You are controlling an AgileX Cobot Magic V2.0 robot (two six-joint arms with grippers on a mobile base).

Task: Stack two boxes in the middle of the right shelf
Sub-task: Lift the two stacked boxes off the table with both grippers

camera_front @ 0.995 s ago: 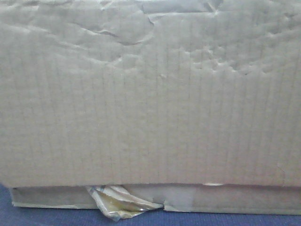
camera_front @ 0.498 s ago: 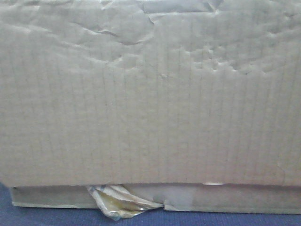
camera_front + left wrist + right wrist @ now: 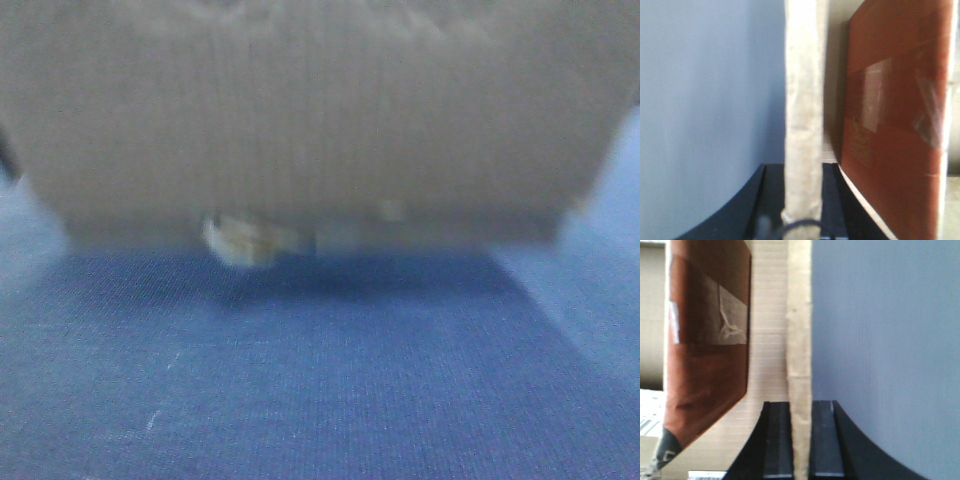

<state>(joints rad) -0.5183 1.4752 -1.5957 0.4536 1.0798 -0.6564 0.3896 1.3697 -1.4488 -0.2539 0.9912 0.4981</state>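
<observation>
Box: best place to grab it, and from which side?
Probably the thin cardboard edges at either end of the box, one claw per end, coming in edge-on from the sides. The broad faces look too wide to span, whereas the left claw and right claw each straddle such an edge.

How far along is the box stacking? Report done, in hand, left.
Done: left gripper and right gripper each clamp a cardboard edge of the box. In hand: the box, blurred, appears lifted off the blue cloth. Left: setting it on the shelf, in no view, then stacking the second.
</observation>
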